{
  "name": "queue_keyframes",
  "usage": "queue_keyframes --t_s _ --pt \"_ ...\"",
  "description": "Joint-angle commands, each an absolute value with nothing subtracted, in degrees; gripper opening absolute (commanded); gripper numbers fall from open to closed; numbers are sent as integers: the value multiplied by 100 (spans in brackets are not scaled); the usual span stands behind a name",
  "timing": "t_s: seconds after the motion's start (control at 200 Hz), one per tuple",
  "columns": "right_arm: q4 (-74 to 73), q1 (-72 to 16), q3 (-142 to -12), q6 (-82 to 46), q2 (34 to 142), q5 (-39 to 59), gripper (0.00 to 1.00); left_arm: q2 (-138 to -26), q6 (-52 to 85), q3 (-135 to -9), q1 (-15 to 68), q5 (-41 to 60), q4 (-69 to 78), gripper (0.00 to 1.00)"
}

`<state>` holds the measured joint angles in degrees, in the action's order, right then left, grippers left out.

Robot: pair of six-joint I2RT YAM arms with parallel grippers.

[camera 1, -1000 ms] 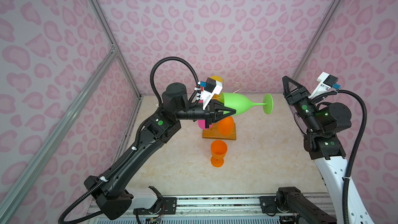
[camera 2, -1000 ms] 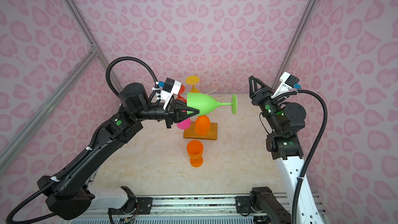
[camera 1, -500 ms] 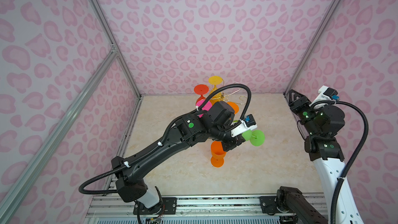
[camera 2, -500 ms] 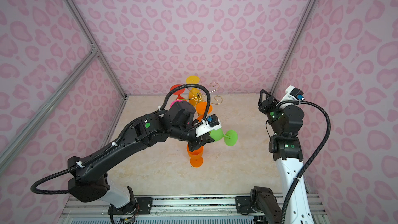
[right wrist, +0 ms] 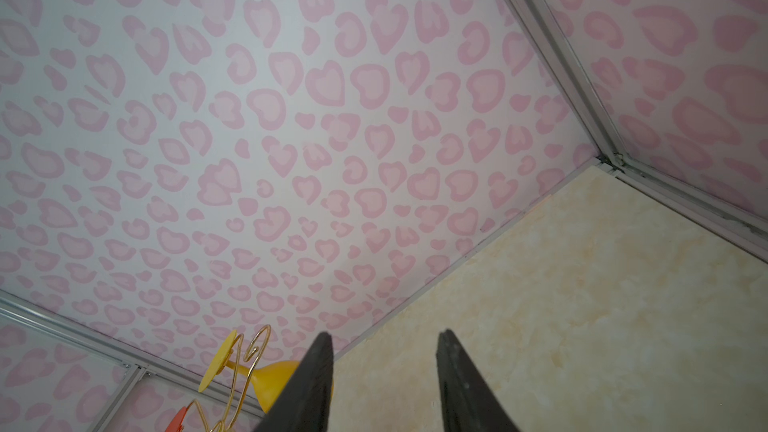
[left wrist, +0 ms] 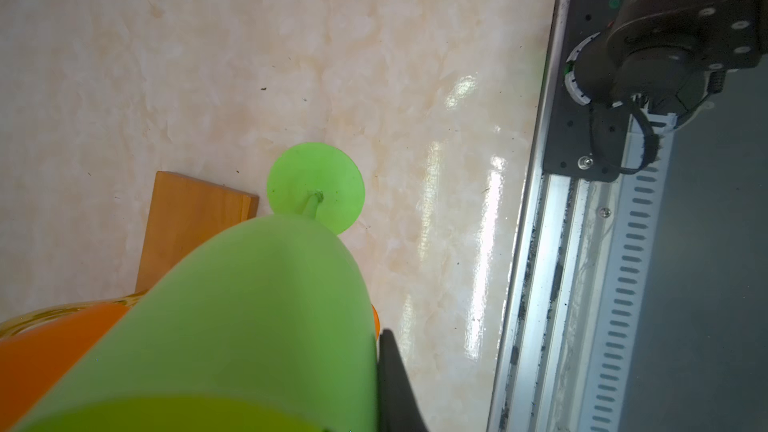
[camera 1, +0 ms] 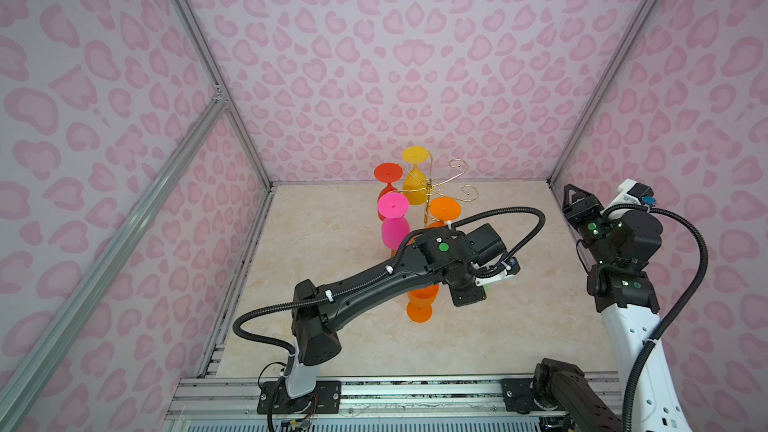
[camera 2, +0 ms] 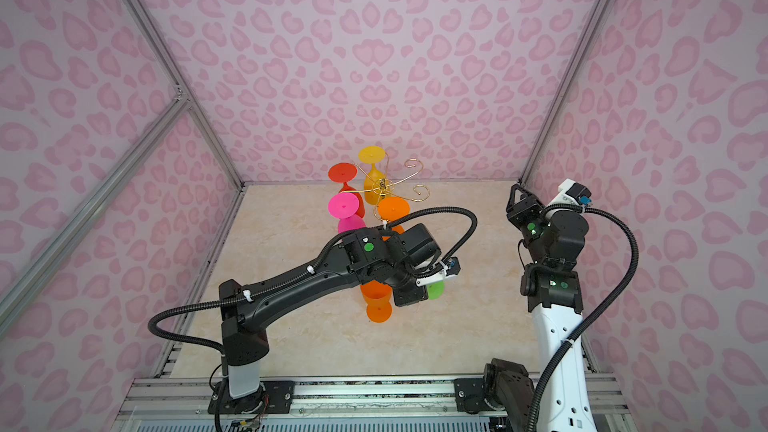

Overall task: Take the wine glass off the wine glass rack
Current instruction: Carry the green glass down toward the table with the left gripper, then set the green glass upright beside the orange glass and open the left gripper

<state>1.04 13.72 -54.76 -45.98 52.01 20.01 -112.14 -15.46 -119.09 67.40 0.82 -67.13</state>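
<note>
Holding the green wine glass point(left wrist: 257, 326) in the left fingers point(left wrist: 395, 380), clenched on the bowl near its rim. No longer up beside the curled top of the wine glass rack point(camera 1: 430, 189), lying sideways in the air as one second ago. Now brought down low in front of the rack and turned about upright, round foot point(left wrist: 328, 176) towards the surface point(left wrist: 374, 56). In the left wrist view, placed just beside the corner of the wooden base point(left wrist: 191, 222), not over it. Cannot tell whether already touching the surface or hanging a little above.

In a top view, hidden almost fully under the left arm point(camera 2: 299, 284), with only a green edge showing, near the orange glass point(camera 2: 378, 312) already standing on the surface.

As a judgement: taken off the rack already, with only the setting down and letting go left. Better to lower slowly and straight, with the base and the standing orange glass so close. Risk of tipping after release if set down tilted.

On the rack, hanging foot up: red glass point(camera 1: 387, 172), yellow glass point(camera 1: 414, 154), pink glass point(camera 1: 392, 206) and one more orange.

Right fingers point(right wrist: 307, 384) released, half apart, grasping nothing, kept at the right side, well apart from the rack.
</note>
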Motion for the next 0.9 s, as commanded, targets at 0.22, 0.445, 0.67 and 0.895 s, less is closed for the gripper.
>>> queue_keyframes --t_s 0.22,0.445,0.67,0.895 --pt "-228 1580 -5232 -4785 5212 2274 42 -12012 -1601 -12384 6759 1 -7310 1" --pt "-289 1636 -5162 -4807 5247 2355 42 -12434 -1561 -12685 6776 -52 -7513 2" --pt "-358 1704 -5111 -4843 5291 2432 42 -12695 -1539 -12790 6778 -70 -7641 2" --pt "-387 1731 -5102 -4860 5300 2465 42 -12815 -1538 -12933 6783 -88 -7733 7"
